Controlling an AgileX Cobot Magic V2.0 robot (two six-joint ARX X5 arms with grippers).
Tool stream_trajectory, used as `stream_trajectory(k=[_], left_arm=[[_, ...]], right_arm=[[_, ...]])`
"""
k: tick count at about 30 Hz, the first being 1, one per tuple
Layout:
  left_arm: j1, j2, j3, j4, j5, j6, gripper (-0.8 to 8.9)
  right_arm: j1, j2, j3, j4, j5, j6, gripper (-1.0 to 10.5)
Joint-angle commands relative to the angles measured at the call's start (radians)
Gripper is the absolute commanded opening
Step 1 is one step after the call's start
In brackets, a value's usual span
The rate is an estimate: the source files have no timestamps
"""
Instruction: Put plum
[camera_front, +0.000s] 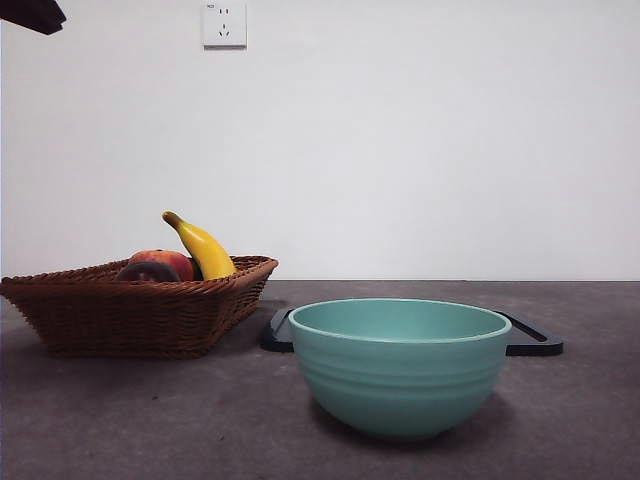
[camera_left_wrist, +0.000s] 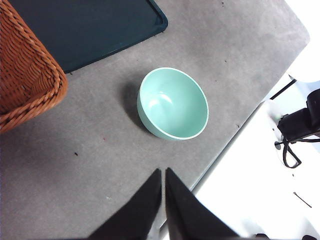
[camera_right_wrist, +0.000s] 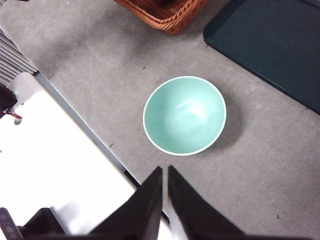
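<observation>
The plum (camera_front: 147, 272) shows only as a dark maroon top above the rim of the wicker basket (camera_front: 130, 310) at the left, beside a red-orange fruit (camera_front: 168, 262) and a yellow banana (camera_front: 203, 248). A teal bowl (camera_front: 400, 365) stands empty at the front centre. High over the table's near edge, my left gripper (camera_left_wrist: 163, 173) hangs shut and holds nothing, with the bowl (camera_left_wrist: 172, 102) and a corner of the basket (camera_left_wrist: 25, 75) below it. My right gripper (camera_right_wrist: 164, 170) is likewise shut and empty above the bowl (camera_right_wrist: 184, 115). The plum is hidden in both wrist views.
A flat dark tray (camera_front: 535, 343) lies on the grey table behind the bowl, and it also shows as the tray (camera_left_wrist: 85, 25) in the left wrist view and the tray (camera_right_wrist: 275, 40) in the right. A black arm tip (camera_front: 35, 14) sits at the top left corner. A wall socket (camera_front: 224, 24) is on the white wall.
</observation>
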Motion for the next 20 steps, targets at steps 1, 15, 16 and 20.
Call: stream_trajectory(k=[1, 15, 16, 20], left_arm=[[-0.004, 0.008, 0.017, 0.005, 0.009, 0.012, 0.09], [0.126, -0.203, -0.052, 0.584, -0.058, 0.042, 0.09], [0.149, -0.234, -0.074, 0.643, -0.081, 0.045, 0.09], [0.223, -0.362, -0.188, 0.795, -0.201, 0.053, 0.09]], right_arm=[[0.006, 0.008, 0.014, 0.009, 0.000, -0.012, 0.1], [0.005, 0.007, 0.014, 0.009, 0.000, -0.011, 0.1], [0.006, 0.007, 0.014, 0.009, 0.000, -0.012, 0.1], [0.005, 0.007, 0.014, 0.009, 0.000, -0.012, 0.1]])
